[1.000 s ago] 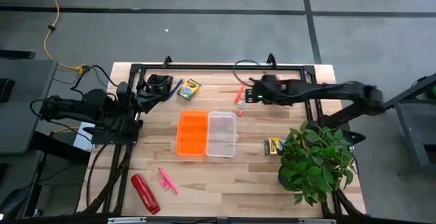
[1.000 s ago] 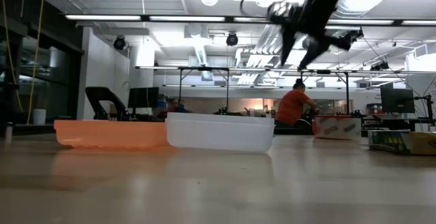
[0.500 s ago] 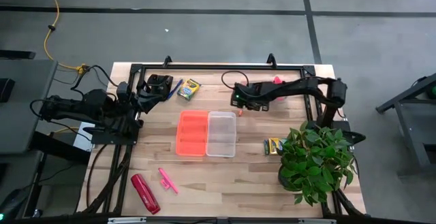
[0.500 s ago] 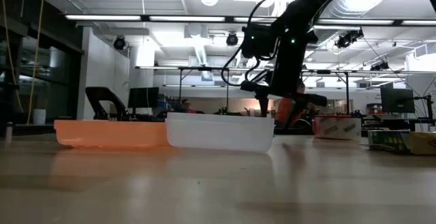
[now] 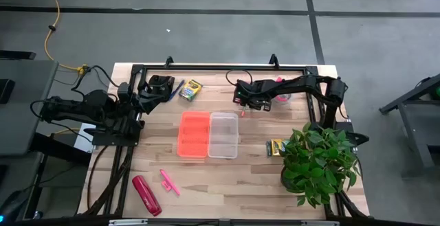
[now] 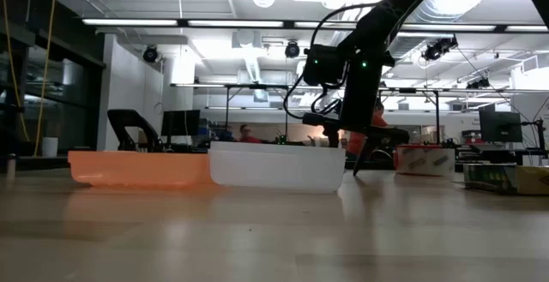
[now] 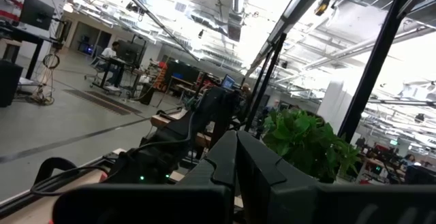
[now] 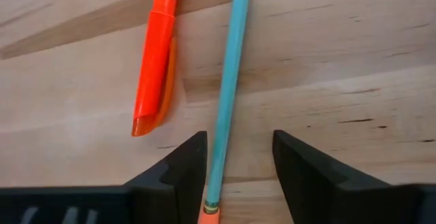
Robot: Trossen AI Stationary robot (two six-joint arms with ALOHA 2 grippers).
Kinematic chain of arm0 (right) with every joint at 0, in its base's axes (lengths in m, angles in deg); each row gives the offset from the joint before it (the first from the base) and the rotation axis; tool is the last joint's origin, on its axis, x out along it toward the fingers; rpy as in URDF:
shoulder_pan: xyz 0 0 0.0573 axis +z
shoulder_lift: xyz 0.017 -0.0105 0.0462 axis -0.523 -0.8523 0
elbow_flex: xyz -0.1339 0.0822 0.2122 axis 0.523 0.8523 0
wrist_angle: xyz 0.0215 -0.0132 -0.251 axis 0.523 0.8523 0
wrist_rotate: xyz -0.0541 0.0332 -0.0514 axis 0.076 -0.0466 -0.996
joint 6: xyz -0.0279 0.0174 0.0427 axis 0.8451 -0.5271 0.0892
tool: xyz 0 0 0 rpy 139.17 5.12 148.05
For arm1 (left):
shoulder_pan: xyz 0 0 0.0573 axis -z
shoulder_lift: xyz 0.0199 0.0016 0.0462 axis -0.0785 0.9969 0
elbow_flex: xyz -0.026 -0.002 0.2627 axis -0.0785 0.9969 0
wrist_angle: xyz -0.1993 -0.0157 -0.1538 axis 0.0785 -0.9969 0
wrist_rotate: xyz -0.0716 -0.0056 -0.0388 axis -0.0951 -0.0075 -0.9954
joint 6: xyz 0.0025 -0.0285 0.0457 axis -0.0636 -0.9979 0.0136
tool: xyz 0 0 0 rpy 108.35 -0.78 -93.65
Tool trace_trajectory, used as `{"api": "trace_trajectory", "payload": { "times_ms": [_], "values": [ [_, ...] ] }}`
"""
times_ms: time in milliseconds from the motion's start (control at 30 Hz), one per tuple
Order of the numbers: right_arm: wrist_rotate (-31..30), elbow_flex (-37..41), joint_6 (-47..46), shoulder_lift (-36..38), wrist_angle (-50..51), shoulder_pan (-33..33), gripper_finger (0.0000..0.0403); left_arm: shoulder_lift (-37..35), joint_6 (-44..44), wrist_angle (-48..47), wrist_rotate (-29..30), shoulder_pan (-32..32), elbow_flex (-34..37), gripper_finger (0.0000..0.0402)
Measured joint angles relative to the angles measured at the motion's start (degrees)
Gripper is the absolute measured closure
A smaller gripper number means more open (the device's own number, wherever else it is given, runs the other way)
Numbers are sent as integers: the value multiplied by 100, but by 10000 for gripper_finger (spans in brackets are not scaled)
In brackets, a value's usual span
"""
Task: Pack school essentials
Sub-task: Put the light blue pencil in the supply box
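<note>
Teal pencil (image 8: 227,81) (orange-tipped) between right hand's (image 8: 238,157) parted fingers, orange pen (image 8: 154,60) beside.

The wooden table (image 5: 254,164) carries an orange tray (image 5: 194,134), a clear tray (image 5: 223,135), two crayon boxes (image 5: 190,89), a potted plant (image 5: 317,161) and a red object (image 5: 146,194).

A pale wooden plank counter (image 5: 206,178) stands on a grey concrete floor (image 5: 206,34) crossed by dark seam lines, a yellow cable (image 5: 49,20) trailing across it. Beyond, long ceiling strip lights (image 6: 171,22) brighten an open white workshop with black metal frames (image 6: 326,89) and dark monitors (image 6: 500,126).
</note>
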Motion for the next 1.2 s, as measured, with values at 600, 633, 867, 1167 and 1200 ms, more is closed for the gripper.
{"api": "trace_trajectory", "payload": {
  "times_ms": [600,633,867,1167,1200],
  "values": [
    [152,9,107,-21,383,-79,395,0,-92,8,130,0,0,401],
    [151,9,116,-20,383,-76,393,0,-130,9,131,0,0,401],
    [124,42,377,174,449,-74,394,0,-149,9,132,0,0,401],
    [62,50,1702,913,653,168,401,-2,-149,2,132,0,0,401],
    [59,49,1781,1004,648,219,401,-2,-149,1,138,0,0,401]
  ]
}}
